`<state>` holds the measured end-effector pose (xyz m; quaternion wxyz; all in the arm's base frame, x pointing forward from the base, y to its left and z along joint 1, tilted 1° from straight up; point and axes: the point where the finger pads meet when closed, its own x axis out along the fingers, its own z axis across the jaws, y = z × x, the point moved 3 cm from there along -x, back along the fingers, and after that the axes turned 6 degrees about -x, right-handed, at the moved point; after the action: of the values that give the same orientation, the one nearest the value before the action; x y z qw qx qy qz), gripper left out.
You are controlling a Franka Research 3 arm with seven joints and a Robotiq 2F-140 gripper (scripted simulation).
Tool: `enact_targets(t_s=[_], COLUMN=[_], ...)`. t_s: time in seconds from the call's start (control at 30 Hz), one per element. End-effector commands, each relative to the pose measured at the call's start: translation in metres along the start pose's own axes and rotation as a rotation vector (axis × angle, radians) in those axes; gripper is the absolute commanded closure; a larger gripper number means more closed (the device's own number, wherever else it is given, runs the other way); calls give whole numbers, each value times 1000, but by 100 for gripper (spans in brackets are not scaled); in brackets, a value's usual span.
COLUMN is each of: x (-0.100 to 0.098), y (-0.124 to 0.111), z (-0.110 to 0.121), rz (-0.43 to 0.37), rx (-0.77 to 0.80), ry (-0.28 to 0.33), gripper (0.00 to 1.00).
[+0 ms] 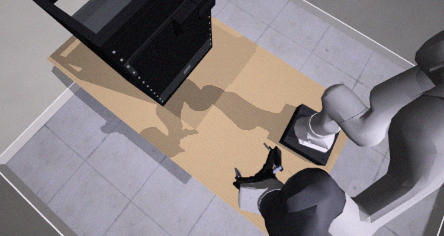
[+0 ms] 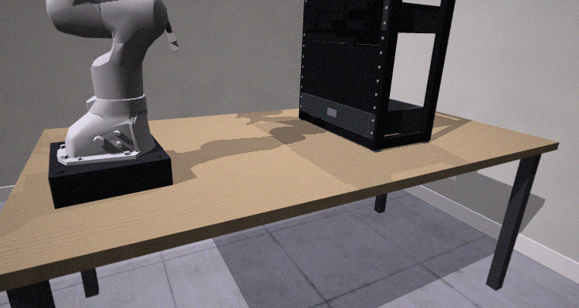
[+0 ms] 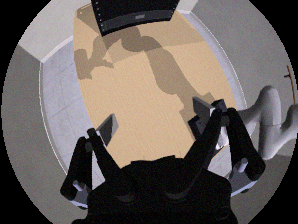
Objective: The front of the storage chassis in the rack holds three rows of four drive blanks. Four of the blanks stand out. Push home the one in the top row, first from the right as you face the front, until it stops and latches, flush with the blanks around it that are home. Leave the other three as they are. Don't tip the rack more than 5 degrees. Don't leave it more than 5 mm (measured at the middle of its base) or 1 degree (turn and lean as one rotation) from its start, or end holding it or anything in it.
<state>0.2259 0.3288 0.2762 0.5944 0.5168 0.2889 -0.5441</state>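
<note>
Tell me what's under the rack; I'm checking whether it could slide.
The rack stands directly on the wooden table, near its far end. No mat or clamp shows at its visible base edges. Whatever lies beneath its footprint is covered.
</note>
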Motion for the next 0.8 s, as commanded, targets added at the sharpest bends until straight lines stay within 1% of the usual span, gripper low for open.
enact_targets(t_s=[0.0, 0.57, 0.77], x=[0, 0, -1], y=[0, 0, 6], z=[0, 0, 0], rz=[0, 0, -9], rx=[0, 0, 7], ry=[0, 0, -1], gripper=[0, 0, 0])
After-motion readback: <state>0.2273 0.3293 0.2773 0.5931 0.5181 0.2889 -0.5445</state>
